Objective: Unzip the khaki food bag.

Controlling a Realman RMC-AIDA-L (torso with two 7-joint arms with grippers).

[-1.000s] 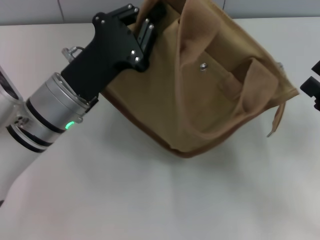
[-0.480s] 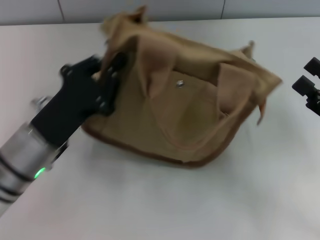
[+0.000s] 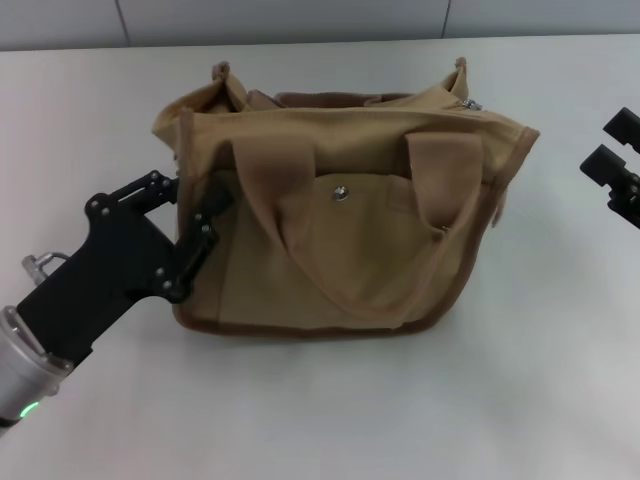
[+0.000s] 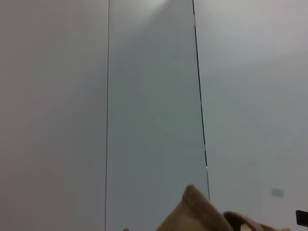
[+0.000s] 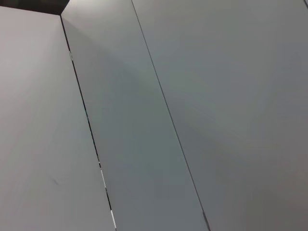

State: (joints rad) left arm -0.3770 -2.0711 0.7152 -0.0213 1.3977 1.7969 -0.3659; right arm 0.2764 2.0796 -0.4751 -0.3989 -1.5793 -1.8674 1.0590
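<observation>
One wide strap handle droops over the front of the khaki food bag [image 3: 340, 225], which sits upright in the middle of the white counter [image 3: 330, 410], its pocket snap [image 3: 341, 195] facing the head camera. The left gripper [image 3: 190, 225] is pressed against the bag's left end, fingers apart (one on either side of the side seam). At the counter's right edge the right gripper [image 3: 612, 165] hangs well apart from the bag, its fingers spread.
</observation>
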